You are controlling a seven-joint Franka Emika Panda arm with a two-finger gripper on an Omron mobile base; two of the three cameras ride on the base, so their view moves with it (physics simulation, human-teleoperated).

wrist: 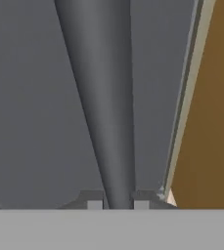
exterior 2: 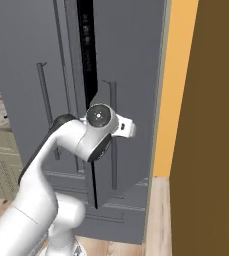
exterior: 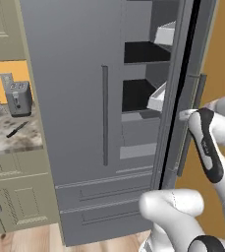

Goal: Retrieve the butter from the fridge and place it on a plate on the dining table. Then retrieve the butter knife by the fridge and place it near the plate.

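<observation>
The grey fridge [exterior: 84, 98] has its right door [exterior: 180, 98] swung partly open, so dark shelves [exterior: 141, 74] show inside. My gripper [wrist: 118, 205] is shut on that door's vertical bar handle [wrist: 103, 97], which runs up between the fingertips [wrist: 95, 204]. From the right base view the gripper [exterior 2: 120, 127] sits on the handle [exterior 2: 113, 160] at mid height, clear of the door edge [exterior: 187, 115]. The dark butter knife [exterior: 16, 129] lies on the wall counter left of the fridge. The butter is hidden. The plate and dining table are out of view.
A grey toaster [exterior: 19, 97] stands on the speckled counter [exterior: 11, 140] behind the knife, with olive-beige cabinets [exterior: 20, 202] below. To the right of the fridge are an orange wall [exterior 2: 171, 125] and a tall brown panel [exterior 2: 211, 125]. White bins [exterior: 165, 33] show inside the fridge.
</observation>
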